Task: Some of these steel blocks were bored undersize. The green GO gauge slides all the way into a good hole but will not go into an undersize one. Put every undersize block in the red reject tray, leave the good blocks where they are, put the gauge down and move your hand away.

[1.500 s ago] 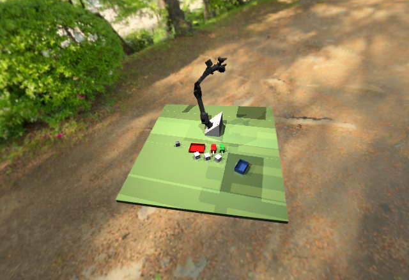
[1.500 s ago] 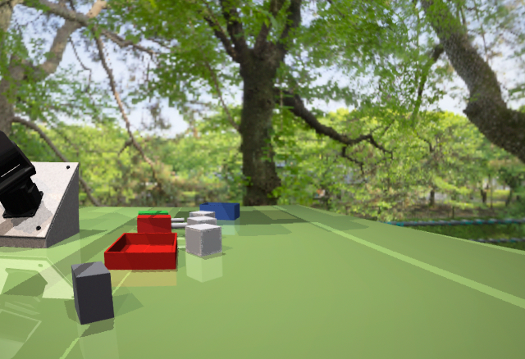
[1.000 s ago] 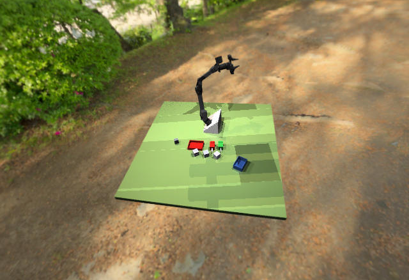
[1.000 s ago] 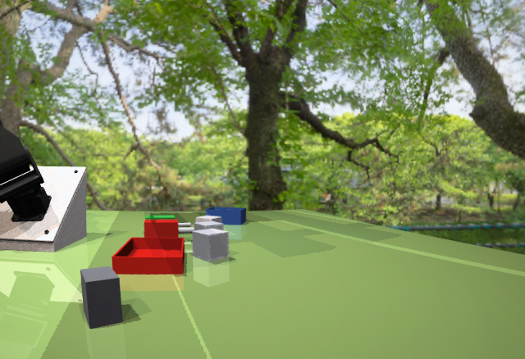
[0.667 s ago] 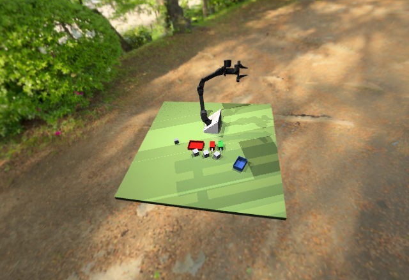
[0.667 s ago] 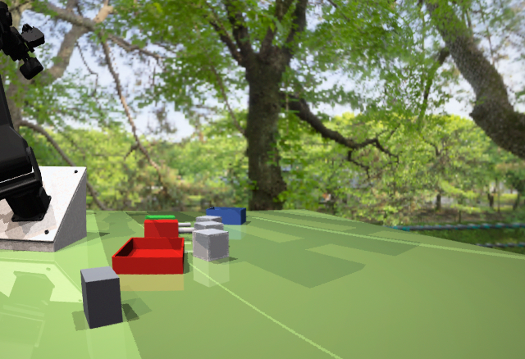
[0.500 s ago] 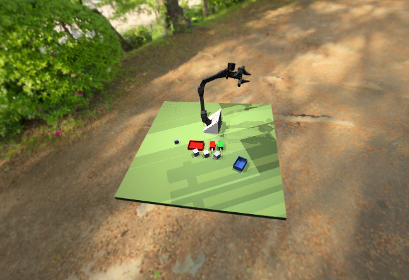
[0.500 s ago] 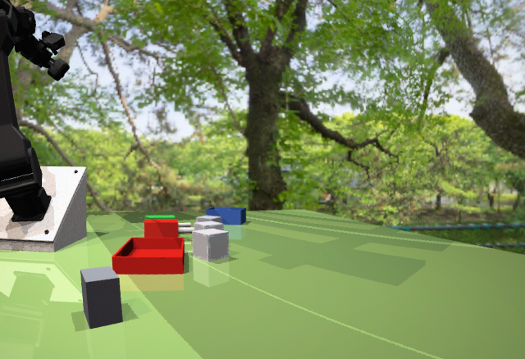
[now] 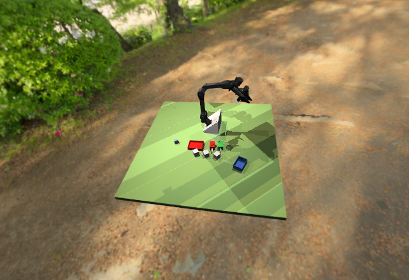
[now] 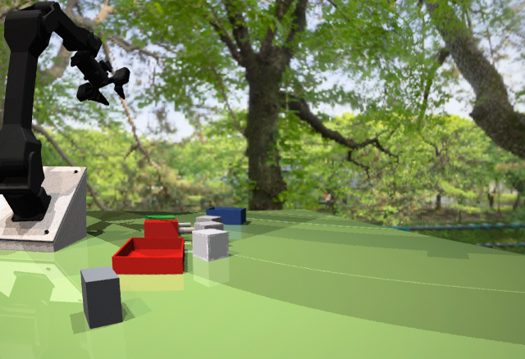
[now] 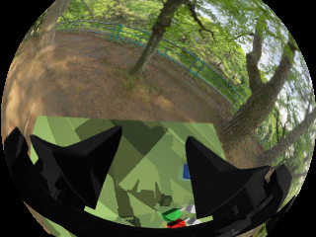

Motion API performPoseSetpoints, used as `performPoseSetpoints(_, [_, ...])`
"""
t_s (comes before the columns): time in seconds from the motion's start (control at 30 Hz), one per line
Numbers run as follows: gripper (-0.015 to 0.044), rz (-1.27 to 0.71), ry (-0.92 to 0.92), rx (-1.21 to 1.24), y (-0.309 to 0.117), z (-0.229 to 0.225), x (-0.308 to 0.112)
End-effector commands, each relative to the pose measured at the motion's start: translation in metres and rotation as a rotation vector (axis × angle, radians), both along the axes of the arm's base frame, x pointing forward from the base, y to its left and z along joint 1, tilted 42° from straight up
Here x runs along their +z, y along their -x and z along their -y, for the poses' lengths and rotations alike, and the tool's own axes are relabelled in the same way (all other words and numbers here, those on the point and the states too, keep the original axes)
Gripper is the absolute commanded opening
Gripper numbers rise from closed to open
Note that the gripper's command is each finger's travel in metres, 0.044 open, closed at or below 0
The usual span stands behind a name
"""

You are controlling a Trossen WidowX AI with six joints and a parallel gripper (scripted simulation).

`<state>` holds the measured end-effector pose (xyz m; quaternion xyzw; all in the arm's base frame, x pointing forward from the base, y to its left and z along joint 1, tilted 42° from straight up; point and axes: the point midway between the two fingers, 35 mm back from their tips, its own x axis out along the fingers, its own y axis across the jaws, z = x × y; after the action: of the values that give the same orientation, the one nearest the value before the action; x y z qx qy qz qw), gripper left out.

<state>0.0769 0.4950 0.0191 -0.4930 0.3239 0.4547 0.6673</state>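
My gripper is partly open and empty, high above the board and well away from the blocks. The green gauge lies beside a red-handled gauge. Their pins point toward a row of three pale steel blocks, the left one, the middle one and the right one. A fourth block stands apart, left of the red tray, which looks empty. The bores cannot be made out.
A blue bin stands right of the block row. The arm's pale wedge base is behind the tray and gauges. The green board ends in open edges all round.
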Motion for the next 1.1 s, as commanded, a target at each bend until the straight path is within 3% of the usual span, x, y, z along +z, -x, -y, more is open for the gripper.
performPoseSetpoints(0.0, [0.03, 0.078, 0.253, 0.162, -0.056, 0.042, -0.025])
performPoseSetpoints(0.3, [0.03, 0.046, 0.692, 0.514, -0.137, 0.135, -0.059])
performPoseSetpoints(0.6, [0.03, -0.186, 1.015, 0.94, -0.183, 0.242, -0.081])
performPoseSetpoints(0.8, [0.03, -0.422, 1.104, 1.267, -0.194, 0.314, -0.09])
performPoseSetpoints(1.07, [0.03, -0.693, 1.047, 1.638, -0.192, 0.384, -0.095])
